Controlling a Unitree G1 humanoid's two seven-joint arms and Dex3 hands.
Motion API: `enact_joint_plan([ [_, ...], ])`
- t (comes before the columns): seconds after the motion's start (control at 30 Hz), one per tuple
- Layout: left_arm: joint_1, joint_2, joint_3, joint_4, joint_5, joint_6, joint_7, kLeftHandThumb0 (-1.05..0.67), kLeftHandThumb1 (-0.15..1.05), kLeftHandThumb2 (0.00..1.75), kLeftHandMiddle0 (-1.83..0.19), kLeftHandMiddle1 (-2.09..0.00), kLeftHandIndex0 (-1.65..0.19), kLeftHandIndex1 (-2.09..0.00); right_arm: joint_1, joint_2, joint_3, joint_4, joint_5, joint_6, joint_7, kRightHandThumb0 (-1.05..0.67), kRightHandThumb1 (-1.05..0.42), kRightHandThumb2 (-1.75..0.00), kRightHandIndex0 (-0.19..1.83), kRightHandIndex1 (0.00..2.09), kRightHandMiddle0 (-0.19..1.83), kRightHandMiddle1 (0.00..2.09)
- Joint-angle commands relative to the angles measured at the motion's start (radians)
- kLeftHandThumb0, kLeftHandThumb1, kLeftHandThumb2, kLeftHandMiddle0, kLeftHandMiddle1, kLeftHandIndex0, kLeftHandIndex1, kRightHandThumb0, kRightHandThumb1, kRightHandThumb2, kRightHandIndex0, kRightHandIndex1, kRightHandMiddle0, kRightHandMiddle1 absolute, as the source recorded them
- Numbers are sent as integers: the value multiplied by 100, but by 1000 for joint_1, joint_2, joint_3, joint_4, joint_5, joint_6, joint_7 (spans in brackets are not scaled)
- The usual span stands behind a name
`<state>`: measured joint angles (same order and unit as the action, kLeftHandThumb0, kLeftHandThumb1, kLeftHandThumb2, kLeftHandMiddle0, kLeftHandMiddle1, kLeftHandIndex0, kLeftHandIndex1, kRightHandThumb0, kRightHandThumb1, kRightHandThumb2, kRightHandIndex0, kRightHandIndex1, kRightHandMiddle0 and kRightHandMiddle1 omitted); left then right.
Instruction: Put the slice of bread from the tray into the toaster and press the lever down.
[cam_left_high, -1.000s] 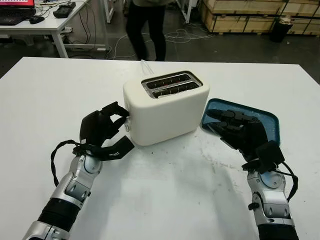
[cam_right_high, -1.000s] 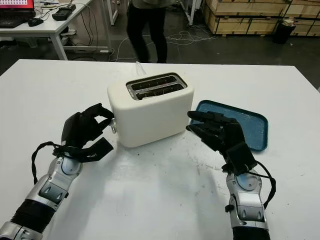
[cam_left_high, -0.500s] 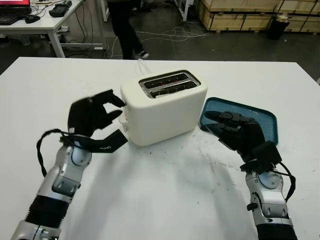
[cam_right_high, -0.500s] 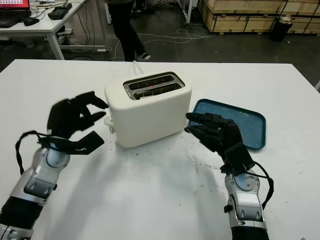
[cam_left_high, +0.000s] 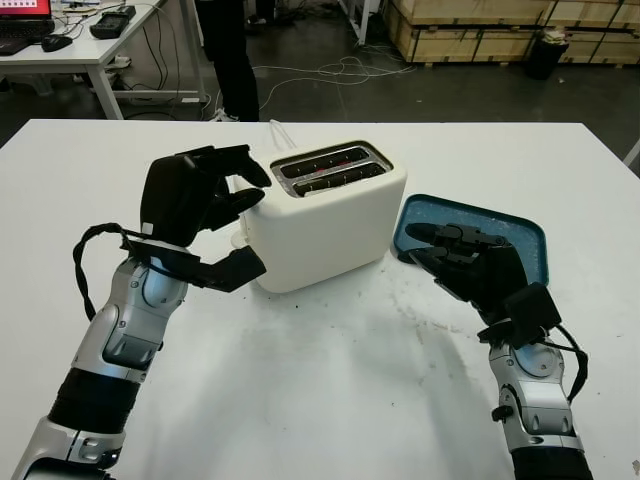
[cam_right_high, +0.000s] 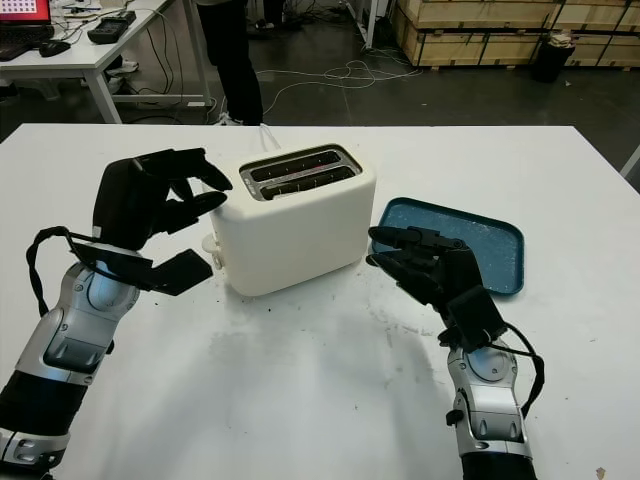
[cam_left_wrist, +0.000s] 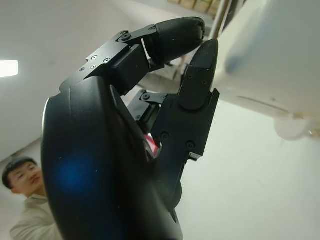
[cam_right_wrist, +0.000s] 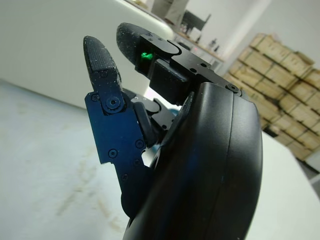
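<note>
**Robot hands flank the toaster, tray bare**

The white toaster (cam_left_high: 325, 215) stands mid-desk (cam_left_high: 330, 390), slots up, and serves as the landmark. The left robot hand (cam_left_high: 195, 195) is at its lever end, near the upper corner, fingers curled and holding nothing, rising away from the lever knob (cam_right_high: 212, 244) low on that end. The right robot hand (cam_left_high: 470, 260) sits at the toaster's opposite end, open and empty, in front of the blue tray (cam_right_high: 495, 245), seemingly parked after serving the slots. No bread lies on the tray; whether a slice sits down in the slots I cannot tell. No brand or lettering is readable anywhere.
</note>
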<state>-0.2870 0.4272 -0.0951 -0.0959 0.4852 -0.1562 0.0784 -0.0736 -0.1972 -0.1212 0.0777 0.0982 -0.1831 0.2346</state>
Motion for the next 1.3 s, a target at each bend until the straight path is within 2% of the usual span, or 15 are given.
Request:
enact_joint_plan([
  [0.0,39,37,45,-64,-60,38,-87,-31,86,1,-77,-133,-84,-79,-54,-46,-39,13,-2,-32,-9,-47,-86,-1,95,49,111,0],
  [0.13,98,89,125,-143,-112,77,-188,-30,84,0,-76,-120,-84,-69,-151,-141,-76,71,-9,-29,22,-47,-87,-1,87,47,104,0],
  [0.27,109,127,168,-165,-112,94,-235,-25,81,0,-78,-118,-87,-65,-273,-235,-72,191,-20,-38,82,-47,-86,0,83,42,95,0],
  [0.4,75,180,184,-176,-88,117,-288,-27,76,0,-77,-116,-87,-63,-400,-312,-41,297,-86,-82,109,-49,-82,0,87,37,91,0],
  [0.6,-23,261,174,-152,-56,167,-379,-35,76,0,-75,-114,-85,-63,-570,-401,33,421,-187,-137,150,-52,-82,0,93,36,101,4],
  [0.77,-113,292,137,-86,-26,157,-413,-37,74,0,-81,-104,-88,-61,-670,-413,98,532,-251,-175,164,-54,-81,0,94,35,99,2],
  [0.93,-163,271,101,-46,-20,135,-396,-35,77,0,-87,-94,-93,-54,-714,-411,162,543,-340,-188,127,-55,-81,0,92,34,98,1],
  [1.27,-160,256,98,-29,-7,106,-364,-31,76,0,-96,-94,-102,-52,-718,-411,201,532,-388,-188,115,-55,-83,0,89,47,100,1],
])
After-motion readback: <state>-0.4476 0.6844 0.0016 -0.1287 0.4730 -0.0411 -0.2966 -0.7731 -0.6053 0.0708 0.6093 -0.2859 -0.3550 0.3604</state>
